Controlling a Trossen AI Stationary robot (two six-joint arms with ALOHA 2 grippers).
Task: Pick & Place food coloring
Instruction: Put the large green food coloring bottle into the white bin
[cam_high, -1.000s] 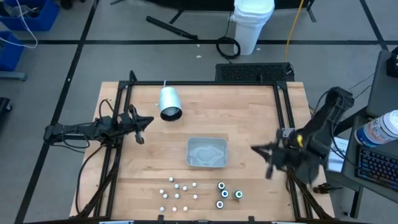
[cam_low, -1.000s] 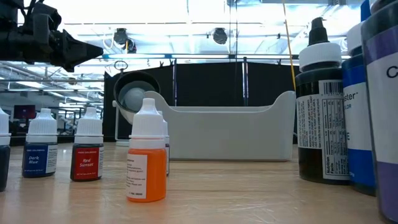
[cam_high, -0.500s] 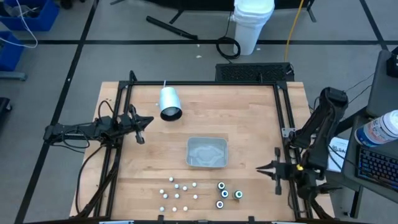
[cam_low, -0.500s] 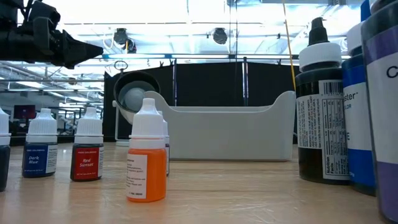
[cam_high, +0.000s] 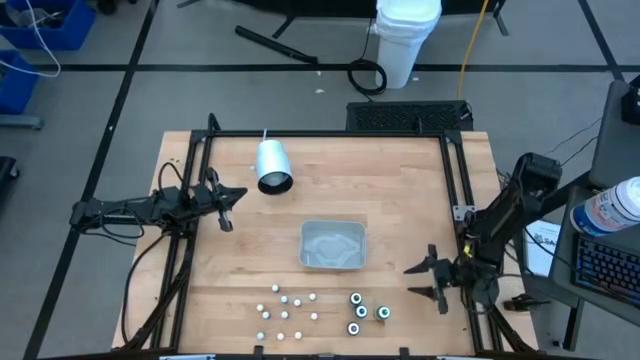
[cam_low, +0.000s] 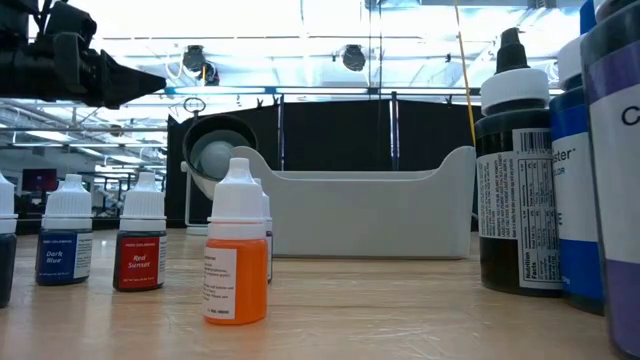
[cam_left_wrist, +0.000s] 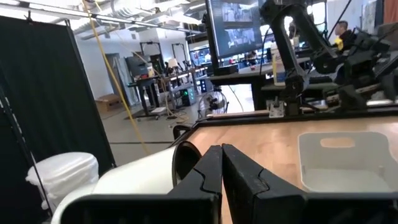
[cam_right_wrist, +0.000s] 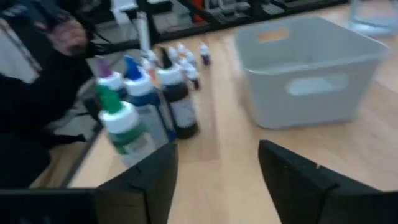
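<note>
Hovering with fingers spread, the right hand (cam_high: 421, 280) nears blurred food coloring (cam_right_wrist: 174, 93); left hand (cam_left_wrist: 222, 163) pressed together.

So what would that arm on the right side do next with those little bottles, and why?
Probably ease toward the nearest wide bottle, the green-capped food coloring bottle. The right end effector hangs open and empty beside that cluster, and the grey rectangular plastic tray holds no bottles yet. The left end effector waits, shut, near the white cylinder.
</note>
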